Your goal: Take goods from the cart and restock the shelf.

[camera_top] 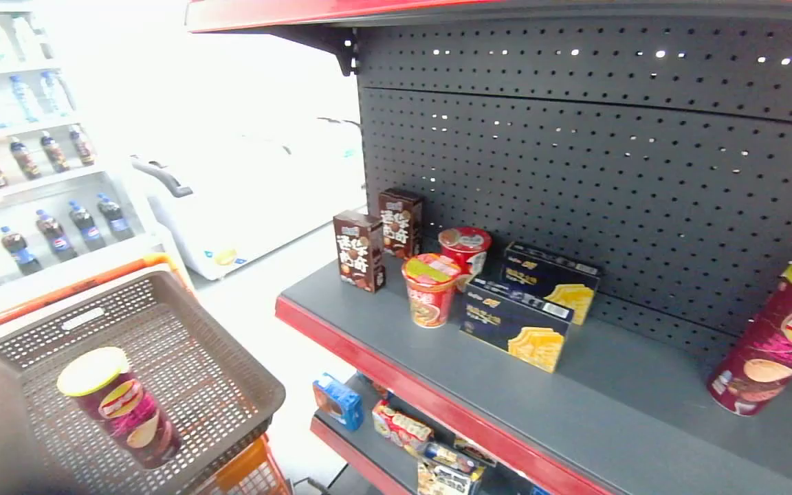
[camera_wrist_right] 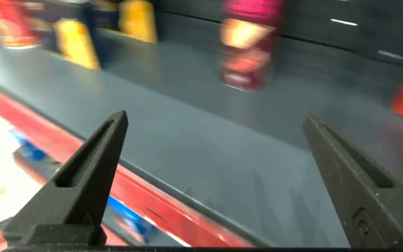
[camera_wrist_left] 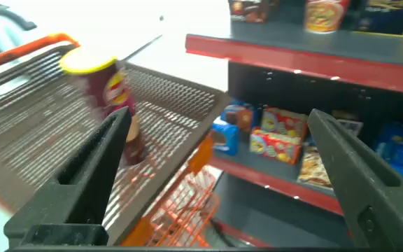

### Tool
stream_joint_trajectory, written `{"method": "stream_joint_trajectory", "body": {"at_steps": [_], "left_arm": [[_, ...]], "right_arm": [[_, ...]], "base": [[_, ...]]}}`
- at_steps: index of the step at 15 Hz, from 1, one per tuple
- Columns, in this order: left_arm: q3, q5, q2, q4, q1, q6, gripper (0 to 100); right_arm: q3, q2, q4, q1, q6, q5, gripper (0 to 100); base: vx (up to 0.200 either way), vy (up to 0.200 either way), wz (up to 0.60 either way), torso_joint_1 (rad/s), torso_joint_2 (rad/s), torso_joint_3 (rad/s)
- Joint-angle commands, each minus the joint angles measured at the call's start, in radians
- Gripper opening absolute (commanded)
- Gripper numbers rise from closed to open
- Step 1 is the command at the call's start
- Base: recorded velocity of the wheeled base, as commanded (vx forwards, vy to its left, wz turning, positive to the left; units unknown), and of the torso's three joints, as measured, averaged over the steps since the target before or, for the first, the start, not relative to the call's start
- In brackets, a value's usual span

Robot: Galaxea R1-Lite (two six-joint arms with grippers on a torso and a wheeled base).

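The left pincer (camera_wrist_left: 217,115) is wide open and holds nothing. Just ahead of it, past one of its fingers and not yet between them, the chip can (camera_wrist_left: 107,91) with the yellow lid stands a bit tilted in the brown basket (camera_wrist_left: 180,98) on top of the orange cart (camera_top: 59,292). Farther off from this pincer is the low shelf with snack packs (camera_wrist_left: 278,133). The right pincer (camera_wrist_right: 215,119) is open and empty too, and it hangs over the front edge of the grey shelf (camera_wrist_right: 187,133). Ahead of it a second chip can (camera_wrist_right: 247,45) stands on that shelf, upright and clear of the back wall, and farther off to the side are the blue and yellow boxes (camera_top: 516,323) and the noodle cups (camera_top: 430,289). I think the step now is getting the can out of the cart. The left pincer needs to line up so the can sits between its fingers, then squeeze and lift.
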Motion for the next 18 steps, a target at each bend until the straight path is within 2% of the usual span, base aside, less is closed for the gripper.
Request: {"method": "stream_joint_trajectory", "body": {"at_steps": [1,4,5,6,7,8,9,10,11,12,13,14,15,16,17,18], "left_arm": [[0.0,-0.001,0.0,0.001,0.0,0.0,100],[0.0,0.004,0.0,0.0,0.0,-0.003,100],[-0.008,0.016,0.0,-0.005,0.0,-0.002,100],[-0.124,0.035,0.016,0.012,0.0,0.0,100],[-0.319,0.038,0.171,0.132,0.0,-0.002,100],[-0.448,0.047,0.268,0.225,0.005,-0.002,100],[-0.532,0.07,0.362,0.296,0.015,0.001,100],[-0.63,0.117,0.547,0.334,0.026,0.047,100],[-0.704,0.151,0.655,0.363,0.028,0.112,100],[-0.746,0.174,0.753,0.383,0.031,0.127,100],[-0.764,0.179,0.843,0.37,0.043,0.133,100],[-0.767,0.22,0.917,0.316,0.0,0.135,100],[-0.761,0.225,0.992,0.264,0.021,0.109,100],[-0.753,0.139,1.081,0.204,0.123,0.083,100],[-0.742,-0.036,1.126,0.169,0.224,0.1,100],[-0.726,-0.156,1.172,0.166,0.255,0.142,100]], "right_arm": [[0.0,0.002,0.0,0.0,0.0,0.0,100],[0.0,0.0,0.0,0.002,0.003,0.0,100],[0.0,0.002,0.0,0.002,0.003,0.0,100],[0.0,0.002,0.0,0.002,0.001,0.0,100],[0.0,0.002,0.0,0.002,0.001,0.0,100],[0.0,0.0,0.0,0.002,0.001,0.0,100],[0.0,0.002,0.0,0.002,0.001,0.0,100],[0.0,0.002,0.0,0.002,0.001,0.0,100],[0.0,0.002,0.0,0.002,0.001,0.0,100],[0.0,0.002,0.0,0.002,0.001,0.0,100],[0.0,0.0,0.0,0.002,0.001,0.0,100],[0.0,0.0,0.0,0.002,0.001,0.0,100],[0.0,0.0,0.0,0.002,0.001,0.0,100],[0.0,0.0,0.0,0.002,0.001,0.0,100],[0.0,0.002,0.0,0.002,0.001,0.0,100],[0.0,0.002,0.0,0.002,0.001,0.0,100]], "base": [[0.0,0.0,0.6,-0.002,0.01,0.002],[0.0,0.0,0.6,-0.001,0.0,0.002],[0.0,0.0,0.0,0.0,0.0,0.0],[0.0,0.0,0.0,0.0,0.0,0.0],[0.0,0.0,0.0,0.0,0.0,0.0],[0.0,0.0,0.0,0.0,0.0,0.0],[0.0,0.0,0.0,0.0,0.0,0.0],[0.0,0.0,0.0,0.0,0.0,0.0],[0.0,0.0,0.0,0.0,0.0,0.0],[0.0,0.0,0.0,0.0,0.0,0.0],[0.0,0.0,0.0,0.0,0.0,0.0],[0.0,0.0,0.0,0.0,0.0,0.0],[0.0,0.0,0.0,0.0,0.0,0.0],[0.0,0.0,0.0,0.0,0.0,0.0],[0.0,0.0,0.0,0.0,0.0,0.0],[0.0,0.0,0.0,0.0,0.0,0.0]]}}
